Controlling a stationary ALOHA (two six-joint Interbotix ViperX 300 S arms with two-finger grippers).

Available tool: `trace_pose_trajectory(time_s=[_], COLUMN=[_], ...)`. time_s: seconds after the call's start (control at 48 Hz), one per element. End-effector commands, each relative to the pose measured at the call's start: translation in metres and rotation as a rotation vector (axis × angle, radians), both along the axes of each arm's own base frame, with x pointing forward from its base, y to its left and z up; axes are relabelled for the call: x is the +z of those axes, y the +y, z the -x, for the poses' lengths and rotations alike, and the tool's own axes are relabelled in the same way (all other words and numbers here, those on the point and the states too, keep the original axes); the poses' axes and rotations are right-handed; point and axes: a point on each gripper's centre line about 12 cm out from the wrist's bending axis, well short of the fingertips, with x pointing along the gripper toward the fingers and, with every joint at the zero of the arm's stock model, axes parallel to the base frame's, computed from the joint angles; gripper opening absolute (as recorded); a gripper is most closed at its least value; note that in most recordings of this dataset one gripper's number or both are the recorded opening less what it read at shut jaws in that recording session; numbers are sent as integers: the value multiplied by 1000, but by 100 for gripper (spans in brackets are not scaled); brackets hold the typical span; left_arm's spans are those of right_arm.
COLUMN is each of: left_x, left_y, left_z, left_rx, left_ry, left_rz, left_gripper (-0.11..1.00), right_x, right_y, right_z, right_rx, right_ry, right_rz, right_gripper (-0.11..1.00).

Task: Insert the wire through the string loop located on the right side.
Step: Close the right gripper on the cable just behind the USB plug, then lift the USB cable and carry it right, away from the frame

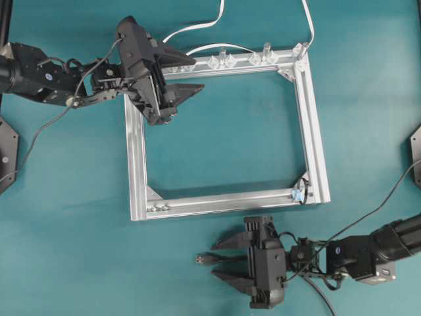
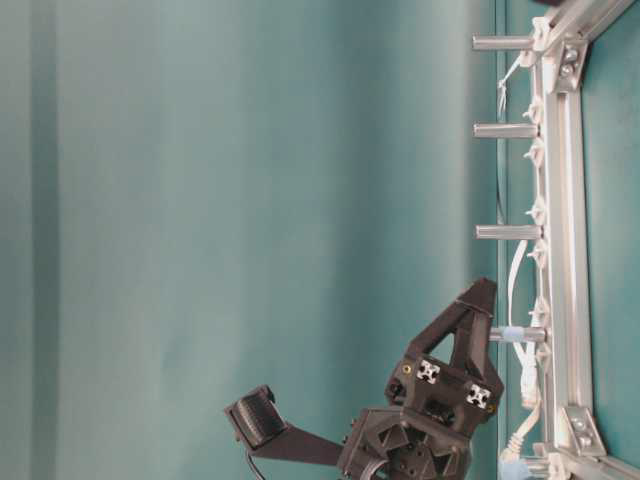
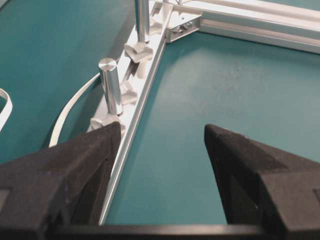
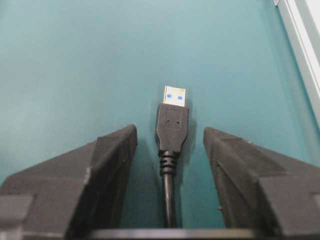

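Right gripper point(image 1: 222, 259) is hovering with jaws spread, straddling the wire point(image 4: 171, 131); its USB plug is lying on the teal table point(image 1: 217, 145), untouched. The string loop point(image 1: 300, 191) is sitting at the aluminium frame's point(image 1: 314, 131) near-right corner. Left gripper point(image 1: 189, 76) is gaping, empty, over the far-left corner.

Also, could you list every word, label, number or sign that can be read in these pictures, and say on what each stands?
None: no readable text in any view.
The wire plug has plain blue and silver contacts, no lettering.
The aluminium frame and both pincers, left and right, carry no visible markings.
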Motion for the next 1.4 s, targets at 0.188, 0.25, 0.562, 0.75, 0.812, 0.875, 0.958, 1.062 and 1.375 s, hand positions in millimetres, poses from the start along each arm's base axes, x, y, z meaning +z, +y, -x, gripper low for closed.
trace_pose_trajectory(time_s=[0.188, 0.25, 0.562, 0.75, 0.812, 0.875, 0.958, 1.062, 1.375], left_x=[13, 13, 14, 13, 13, 13, 13, 13, 14], left_y=[0, 0, 0, 0, 0, 0, 0, 0, 0], left_z=[-2, -2, -2, -2, -2, -2, -2, -2, -3], left_rx=[-3, -3, -4, -4, -5, -4, -4, -4, -5], left_ry=[-37, -37, -38, -36, -35, -37, -36, -35, -38], left_rz=[-14, -14, -16, -15, -16, -15, -15, -16, -18], left_gripper=[71, 71, 71, 71, 71, 71, 71, 71, 71], right_x=[5, 6, 6, 7, 7, 7, 7, 8, 32], right_y=[-1, -2, -5, -7, -7, -7, -7, -7, -14], right_z=[7, 9, 11, 9, 9, 9, 9, 9, 7], right_rx=[16, 15, 15, 12, 10, 11, 11, 12, 5], right_ry=[30, 30, 29, 27, 26, 26, 26, 24, -18], right_rz=[-3, -4, 6, 14, 14, 15, 15, 17, 5], right_gripper=[23, 22, 20, 20, 20, 20, 20, 20, 20])
